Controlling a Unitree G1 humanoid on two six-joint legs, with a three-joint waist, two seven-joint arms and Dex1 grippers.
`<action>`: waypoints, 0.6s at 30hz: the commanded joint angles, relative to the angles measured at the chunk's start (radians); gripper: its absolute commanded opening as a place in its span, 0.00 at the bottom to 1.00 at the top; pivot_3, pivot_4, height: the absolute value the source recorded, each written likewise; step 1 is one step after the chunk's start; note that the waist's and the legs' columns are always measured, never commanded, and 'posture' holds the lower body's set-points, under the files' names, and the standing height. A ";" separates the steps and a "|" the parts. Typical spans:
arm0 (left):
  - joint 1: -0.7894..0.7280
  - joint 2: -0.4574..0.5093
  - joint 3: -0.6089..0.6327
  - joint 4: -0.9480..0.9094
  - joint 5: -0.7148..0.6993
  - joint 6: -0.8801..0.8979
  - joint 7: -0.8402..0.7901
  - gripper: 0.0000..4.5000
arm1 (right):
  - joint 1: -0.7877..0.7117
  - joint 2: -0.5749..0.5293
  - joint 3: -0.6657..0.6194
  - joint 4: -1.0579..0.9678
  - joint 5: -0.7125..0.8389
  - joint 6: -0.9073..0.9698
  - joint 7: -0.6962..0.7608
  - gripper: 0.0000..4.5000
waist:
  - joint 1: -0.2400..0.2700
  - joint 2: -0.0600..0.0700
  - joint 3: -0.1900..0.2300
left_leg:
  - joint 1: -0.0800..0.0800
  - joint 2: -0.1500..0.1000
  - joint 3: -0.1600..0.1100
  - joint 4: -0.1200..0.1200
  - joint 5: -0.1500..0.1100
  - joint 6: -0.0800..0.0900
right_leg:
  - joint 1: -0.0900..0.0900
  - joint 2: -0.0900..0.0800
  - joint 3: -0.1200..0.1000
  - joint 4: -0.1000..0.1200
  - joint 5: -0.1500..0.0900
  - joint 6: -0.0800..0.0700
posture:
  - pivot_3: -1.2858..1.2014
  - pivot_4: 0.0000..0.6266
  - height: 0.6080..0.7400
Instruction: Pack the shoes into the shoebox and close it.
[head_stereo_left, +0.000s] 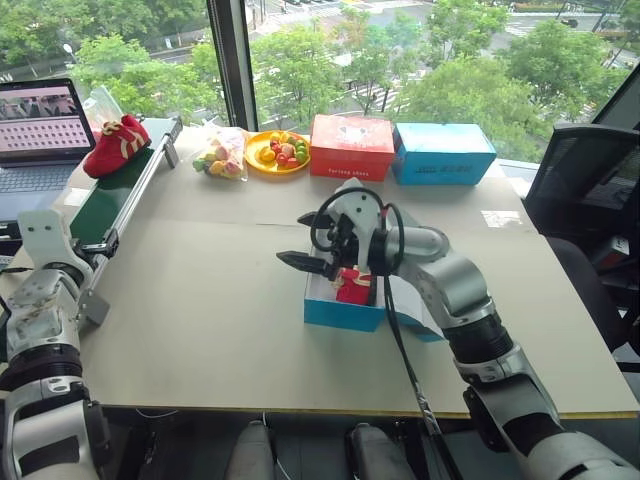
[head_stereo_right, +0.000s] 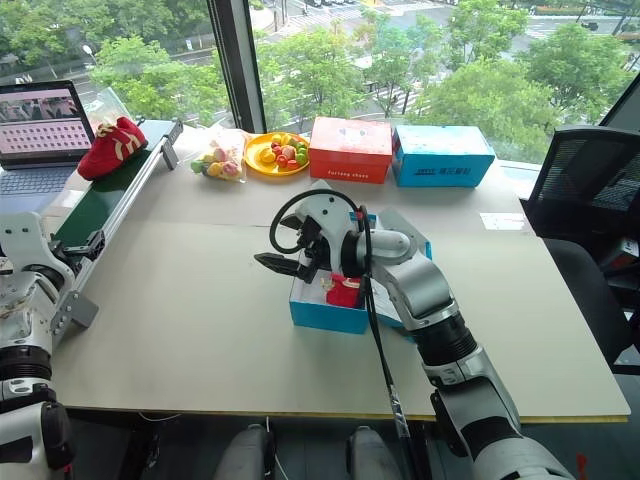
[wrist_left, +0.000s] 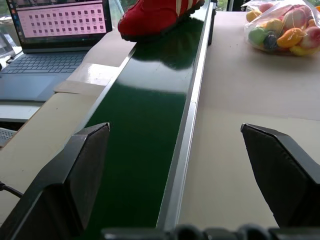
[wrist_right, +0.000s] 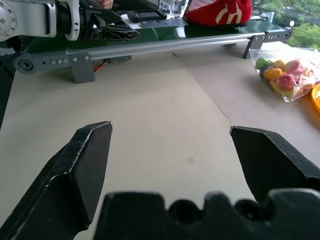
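Two red shoes, well apart: one (head_stereo_left: 353, 285) sits inside the open blue shoebox (head_stereo_left: 343, 312) mid-table, the other (head_stereo_left: 117, 145) lies on the green conveyor belt (head_stereo_left: 110, 205) at the robot's left, far end, next to a laptop (head_stereo_left: 40, 125). Right gripper (head_stereo_left: 318, 258) hangs just over the shoebox's left edge, pointing twd the belt, fingers wide apart w/ nothing between them. Left gripper (wrist_left: 182, 175) is level w/ the near end of the belt, aimed along it at the shoe; fingers (wrist_left: 75, 172) spread wide too, empty. Along the window side of the table: bag of toy fruit (head_stereo_left: 220, 155), yellow plate of fruit (head_stereo_left: 277, 153), red box (head_stereo_left: 352, 147), plainer blue box (head_stereo_left: 443, 153). Black office chair (head_stereo_left: 580, 190) stands at the robot's right.
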 joint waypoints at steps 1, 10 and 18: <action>-0.075 0.080 -0.001 0.063 0.021 -0.062 -0.019 1.00 | -0.003 0.000 -0.025 -0.037 0.002 -0.001 -0.011 0.99 | 0.000 0.000 0.000 | 0.000 0.000 0.000 0.000 0.000 0.000 | 0.000 0.000 0.000 0.000 0.000 0.000 | 0.52 0.24 1.00; -0.331 0.228 -0.133 0.406 0.141 -0.132 -0.178 1.00 | -0.006 0.006 -0.027 -0.030 0.006 0.000 -0.019 0.99 | 0.001 -0.001 0.000 | 0.000 0.000 0.000 0.000 0.000 0.000 | 0.000 0.000 -0.001 0.000 0.000 0.000 | 0.52 0.24 1.00; -0.406 0.280 -0.211 0.577 0.239 -0.164 -0.169 1.00 | 0.005 -0.003 -0.035 -0.042 0.000 0.002 -0.038 0.99 | -0.003 -0.002 0.000 | -0.001 0.000 0.000 0.000 0.000 -0.001 | -0.002 0.000 -0.001 0.001 -0.001 -0.001 | 0.52 0.24 1.00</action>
